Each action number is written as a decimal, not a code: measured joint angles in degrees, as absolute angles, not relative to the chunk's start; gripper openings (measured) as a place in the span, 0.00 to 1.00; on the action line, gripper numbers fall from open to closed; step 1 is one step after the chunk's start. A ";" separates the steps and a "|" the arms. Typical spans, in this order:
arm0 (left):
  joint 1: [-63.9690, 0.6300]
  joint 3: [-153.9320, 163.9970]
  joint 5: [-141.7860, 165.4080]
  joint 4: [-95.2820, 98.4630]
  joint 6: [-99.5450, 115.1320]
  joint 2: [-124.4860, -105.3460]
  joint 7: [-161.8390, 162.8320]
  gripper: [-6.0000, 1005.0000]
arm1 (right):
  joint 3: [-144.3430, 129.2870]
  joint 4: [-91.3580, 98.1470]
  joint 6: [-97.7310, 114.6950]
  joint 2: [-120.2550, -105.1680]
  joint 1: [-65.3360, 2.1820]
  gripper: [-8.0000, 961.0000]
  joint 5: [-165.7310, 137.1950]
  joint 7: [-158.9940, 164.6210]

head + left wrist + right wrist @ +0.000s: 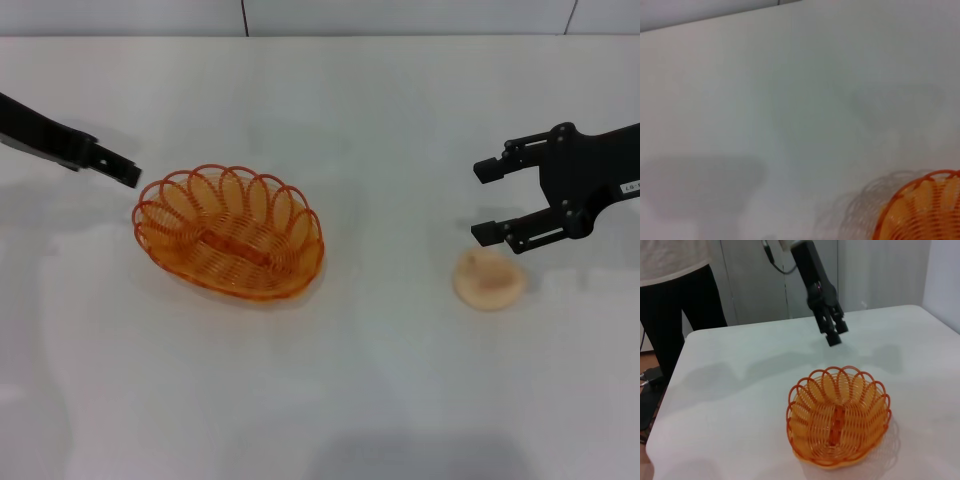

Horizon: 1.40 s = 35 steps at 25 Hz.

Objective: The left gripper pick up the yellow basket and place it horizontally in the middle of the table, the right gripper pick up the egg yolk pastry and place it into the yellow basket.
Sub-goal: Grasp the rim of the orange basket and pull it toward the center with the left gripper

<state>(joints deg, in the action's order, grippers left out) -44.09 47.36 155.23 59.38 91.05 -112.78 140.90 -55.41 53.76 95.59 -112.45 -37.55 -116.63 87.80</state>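
The yellow basket (230, 232) lies empty on the white table (350, 400), left of centre, long side across. It also shows in the right wrist view (838, 416) and at a corner of the left wrist view (925, 210). My left gripper (126, 173) hovers empty just beyond the basket's far-left rim, apart from it; it shows in the right wrist view (834, 333). The egg yolk pastry (488, 279) lies on the table at the right. My right gripper (487, 200) is open and empty, just behind the pastry, its nearer finger close to the pastry's far edge.
A person in dark trousers (675, 300) stands beyond the table's corner in the right wrist view. The table's far edge (320, 37) meets a grey wall. Bare white surface lies between basket and pastry.
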 joint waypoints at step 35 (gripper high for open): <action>-45.63 49.57 154.78 46.33 78.07 -116.46 135.94 0.36 | -55.55 53.97 95.54 -113.82 -36.96 0.79 -116.87 86.86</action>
<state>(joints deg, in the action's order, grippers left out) -45.63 49.57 154.78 46.33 78.07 -116.46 135.94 -55.55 53.97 95.54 -113.82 -36.96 -116.87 86.86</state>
